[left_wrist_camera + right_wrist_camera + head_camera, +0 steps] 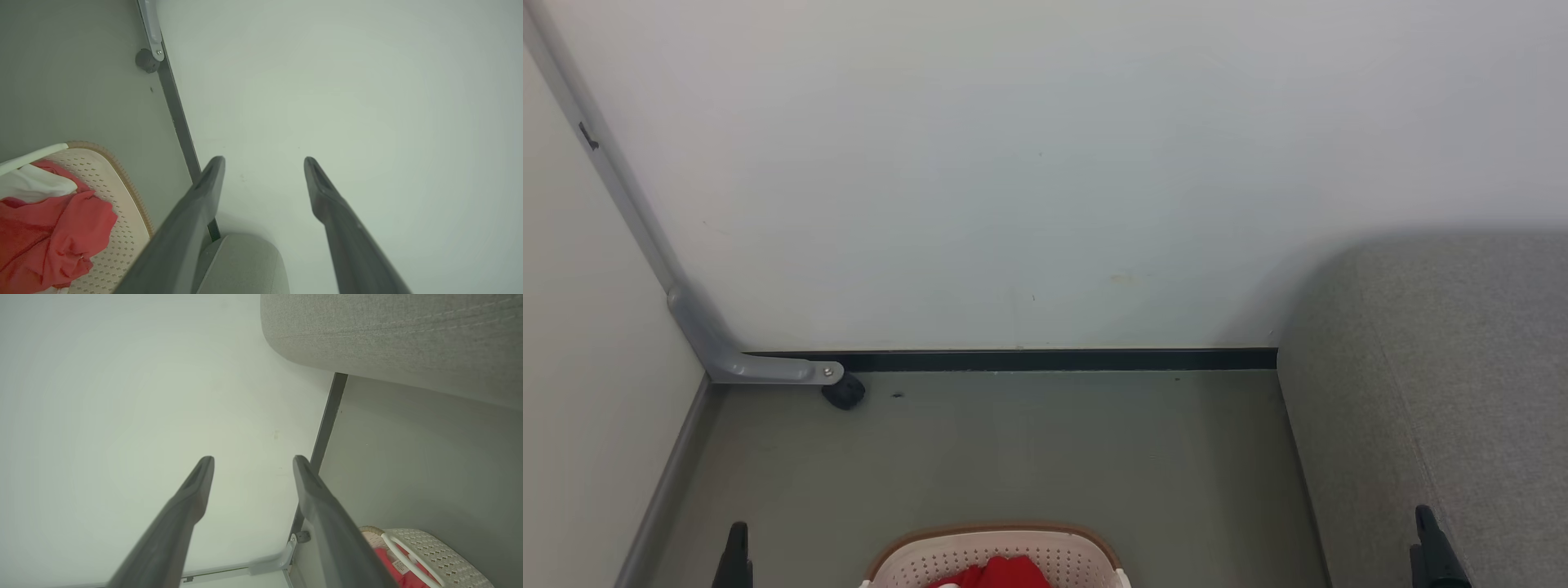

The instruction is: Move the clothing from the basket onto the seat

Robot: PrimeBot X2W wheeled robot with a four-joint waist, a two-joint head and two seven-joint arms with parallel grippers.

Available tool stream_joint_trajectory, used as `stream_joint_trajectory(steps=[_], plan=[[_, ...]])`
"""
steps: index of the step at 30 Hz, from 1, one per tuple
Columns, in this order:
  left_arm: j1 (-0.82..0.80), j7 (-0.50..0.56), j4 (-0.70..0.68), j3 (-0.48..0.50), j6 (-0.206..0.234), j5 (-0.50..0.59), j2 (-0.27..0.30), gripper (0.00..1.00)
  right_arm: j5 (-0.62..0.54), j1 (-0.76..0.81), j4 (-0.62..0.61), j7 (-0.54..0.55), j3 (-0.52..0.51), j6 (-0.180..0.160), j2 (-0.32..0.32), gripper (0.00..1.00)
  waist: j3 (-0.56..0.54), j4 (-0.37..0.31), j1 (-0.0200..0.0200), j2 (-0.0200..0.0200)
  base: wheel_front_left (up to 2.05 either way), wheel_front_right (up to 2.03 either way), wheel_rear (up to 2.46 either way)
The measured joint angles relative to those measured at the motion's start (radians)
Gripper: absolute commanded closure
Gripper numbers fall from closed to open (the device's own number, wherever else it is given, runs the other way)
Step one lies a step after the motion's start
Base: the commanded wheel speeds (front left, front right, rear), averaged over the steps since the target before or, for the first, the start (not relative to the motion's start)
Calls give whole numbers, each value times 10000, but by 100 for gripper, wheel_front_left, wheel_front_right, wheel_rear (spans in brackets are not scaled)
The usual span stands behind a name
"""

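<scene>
The left gripper (pixel 264 163) and right gripper (pixel 253 462) are spread wide and empty, flanking the basket (pixel 126 192) on the floor beside the seat (pixel 1437 392); the clothing (pixel 49 232) is heaped inside. A reach may hook the handle (pixel 398 549) or pinch one fold and drag the basket. The head view catches a red sliver; the left wrist view adds the white panel.

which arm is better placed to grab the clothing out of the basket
Left, probably: the open left end effector hangs nearer the basket and clothing in the head view, while the right end effector sits farther beside the seat.
</scene>
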Motion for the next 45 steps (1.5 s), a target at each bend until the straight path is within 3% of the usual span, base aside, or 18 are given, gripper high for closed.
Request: stream_joint_trajectory(steps=[14, 20, 26, 45], plan=[[-8, -514, -719, -46, 10, 1952, 4, 0, -2125, -240, -700, -522, 372, -284, -12, 0, -122, 33, 1, 0, 0, 0, 0], [-7, -708, -1287, 31, 709, 3559, 13, 0, -3588, -349, -915, -748, 738, -334, -42, 0, -173, 44, 1, 0, 0, 0, 0], [42, -959, -1720, -334, 1064, 4920, 25, 0, -4744, -348, -989, -934, 1103, -334, -130, 0, -204, 33, 1, 0, 0, 0, 0], [341, -1605, -2128, -1446, 1499, 9777, 58, 0, -8403, -361, -1187, -1653, 2220, -334, -449, 0, -200, 54, 1, 0, 0, 0, 0]])
